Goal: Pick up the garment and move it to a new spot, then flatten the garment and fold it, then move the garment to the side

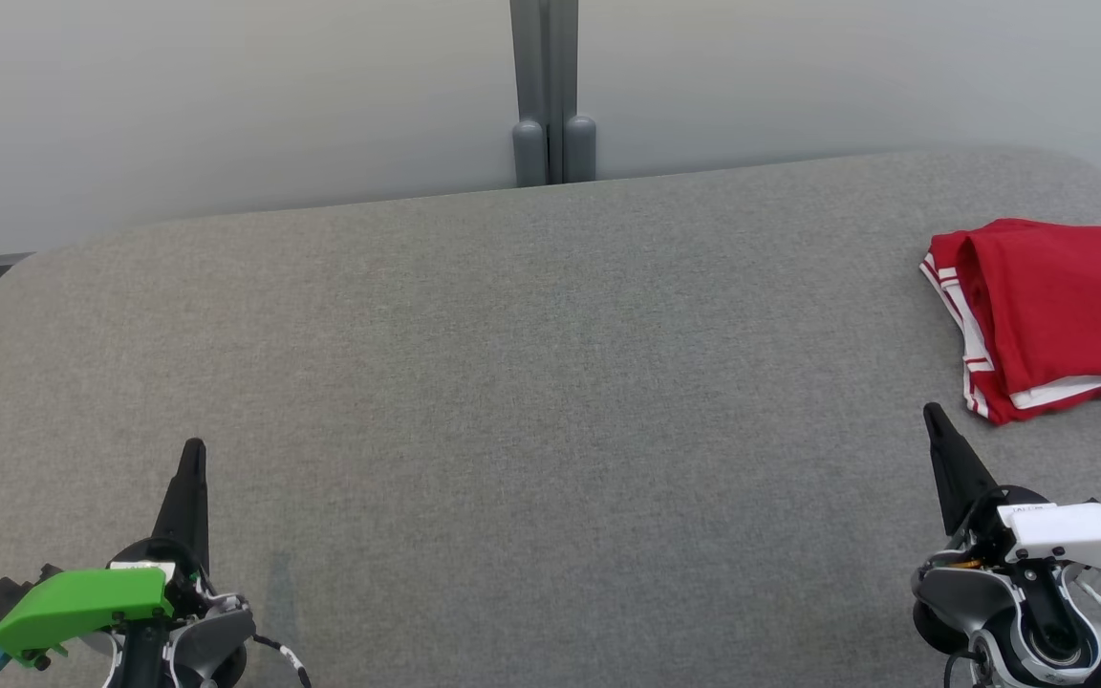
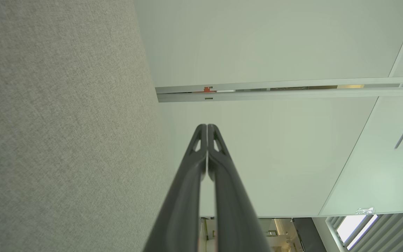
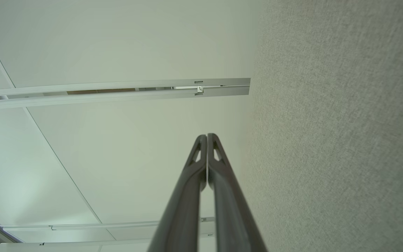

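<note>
**Garment** (image 1: pixel 1057 306): red shirt with white trim. It lies in folded layers on the worktop (image 1: pixel 550 382), just ahead of the right tool's tip and towards that tool's outer side, near it but not touching. It is well apart from the left tool, with the whole bare stretch of grey cloth surface between them. Its outer part runs off the picture, so the full fold probably cannot be judged.

**Left tool** (image 1: pixel 193 454): both dark fingers are pressed together to a single point and hold nothing. It points away over the worktop, with nothing in front of it.

**Right tool** (image 1: pixel 934 417): its fingers are likewise closed tip to tip and empty. The garment's near corner is the closest thing to it.

**Task status (judged):** the pick-up, move, flattening and folding all appear done, since the shirt sits as a compact stack. The move to the side also looks complete, as the shirt lies by the worktop's right end. Little or nothing seems left, apart from perhaps a check of the hidden edge.
</note>
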You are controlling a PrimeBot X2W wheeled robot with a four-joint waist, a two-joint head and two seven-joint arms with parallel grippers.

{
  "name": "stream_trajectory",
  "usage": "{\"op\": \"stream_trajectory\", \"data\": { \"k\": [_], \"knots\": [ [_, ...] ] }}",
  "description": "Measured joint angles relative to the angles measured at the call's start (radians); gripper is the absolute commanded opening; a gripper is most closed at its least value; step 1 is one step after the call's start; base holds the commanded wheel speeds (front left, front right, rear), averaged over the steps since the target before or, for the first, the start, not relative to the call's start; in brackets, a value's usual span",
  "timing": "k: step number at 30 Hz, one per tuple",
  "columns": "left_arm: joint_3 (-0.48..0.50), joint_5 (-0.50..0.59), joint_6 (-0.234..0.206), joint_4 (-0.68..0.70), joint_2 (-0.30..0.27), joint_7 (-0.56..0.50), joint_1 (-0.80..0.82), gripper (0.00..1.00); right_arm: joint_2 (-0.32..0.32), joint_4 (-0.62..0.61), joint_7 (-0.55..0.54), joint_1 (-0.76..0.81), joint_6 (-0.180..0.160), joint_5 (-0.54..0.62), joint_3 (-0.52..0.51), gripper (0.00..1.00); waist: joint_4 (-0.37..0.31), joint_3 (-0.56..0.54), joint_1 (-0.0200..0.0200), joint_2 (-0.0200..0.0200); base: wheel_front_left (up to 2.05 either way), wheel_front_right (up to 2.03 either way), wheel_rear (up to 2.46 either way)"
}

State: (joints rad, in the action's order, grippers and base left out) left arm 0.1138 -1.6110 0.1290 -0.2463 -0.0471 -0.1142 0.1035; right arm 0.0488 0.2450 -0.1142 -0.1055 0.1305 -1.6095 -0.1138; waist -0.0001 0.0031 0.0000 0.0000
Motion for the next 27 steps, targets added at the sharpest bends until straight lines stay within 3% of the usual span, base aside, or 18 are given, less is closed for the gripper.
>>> {"op": "stream_trajectory", "data": {
  "k": [27],
  "knots": [
    [0.000, 0.000, 0.000, 0.000, 0.000, 0.000, 0.000, 0.00, 0.000, 0.000, 0.000, 0.000, 0.000, 0.000, 0.000, 0.00, 0.000, 0.000, 0.0000, 0.0000, 0.00, 0.00, 0.00]
  ]
}}
